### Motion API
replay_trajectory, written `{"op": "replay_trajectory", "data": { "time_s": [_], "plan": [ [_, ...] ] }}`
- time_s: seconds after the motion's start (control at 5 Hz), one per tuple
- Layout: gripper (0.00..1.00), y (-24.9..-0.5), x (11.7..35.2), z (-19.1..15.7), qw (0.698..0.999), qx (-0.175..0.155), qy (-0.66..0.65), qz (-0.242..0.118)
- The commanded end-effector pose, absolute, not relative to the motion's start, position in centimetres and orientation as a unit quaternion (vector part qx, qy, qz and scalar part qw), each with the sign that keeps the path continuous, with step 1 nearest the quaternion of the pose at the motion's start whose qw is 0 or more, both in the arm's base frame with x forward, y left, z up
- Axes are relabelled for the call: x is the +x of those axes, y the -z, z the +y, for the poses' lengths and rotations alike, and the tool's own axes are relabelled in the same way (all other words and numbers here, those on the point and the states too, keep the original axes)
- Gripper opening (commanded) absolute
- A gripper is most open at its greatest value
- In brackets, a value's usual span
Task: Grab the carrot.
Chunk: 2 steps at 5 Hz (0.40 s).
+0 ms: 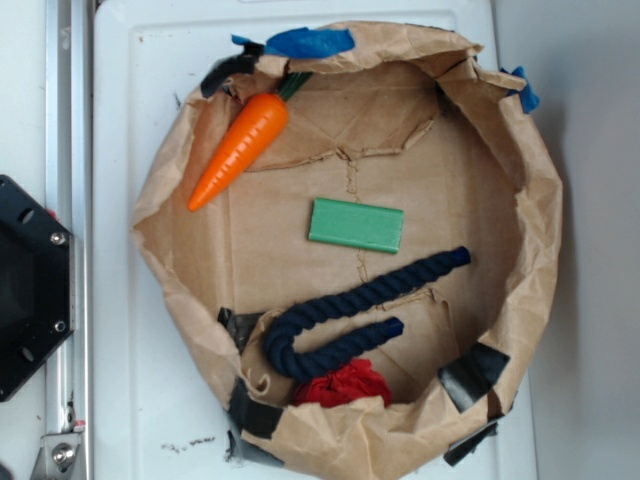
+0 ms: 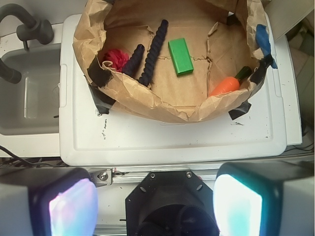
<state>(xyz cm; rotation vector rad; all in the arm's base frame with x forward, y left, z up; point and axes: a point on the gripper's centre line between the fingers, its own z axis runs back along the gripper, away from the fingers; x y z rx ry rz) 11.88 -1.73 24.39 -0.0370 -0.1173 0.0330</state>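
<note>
Pale, glowing translucent pads are filling the bottom corners of the wrist view, one at 7 o'clock and one at 5 o'clock, standing wide apart with nothing between them: the gripper is sitting spread and empty. The black mount is showing in the gap between the two fingers, at 6 o'clock.

The carrot is lying well apart from the fingers, up at about 1 o'clock from the gripper, inside the brown paper tray. It is resting against the tray's near wall at the right side, partly hidden by the crumpled rim, with its dark green stem pointing toward 2 o'clock. In the exterior view the carrot is lying at 10 o'clock in the tray, stem up at the rim, tip pointing toward 7 o'clock.

Also lying in the tray: a green block near the centre, a dark blue rope bent in a hook at 6 o'clock, and a red cloth ball touching the rope's bend. Black tape and blue tape are patching the rim. The tray is sitting on a white lid.

No readable writing or brand is showing anywhere.
</note>
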Motion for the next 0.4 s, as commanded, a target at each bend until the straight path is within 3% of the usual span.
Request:
{"op": "replay_trajectory", "data": {
  "time_s": [0.0, 0.2],
  "plan": [
    [1.0, -24.4, 11.9, -1.7, 0.998, -0.019, -0.017, -0.059],
    [1.0, -23.9, 16.9, -1.2, 0.998, -0.023, -0.044, -0.047]
  ]
}}
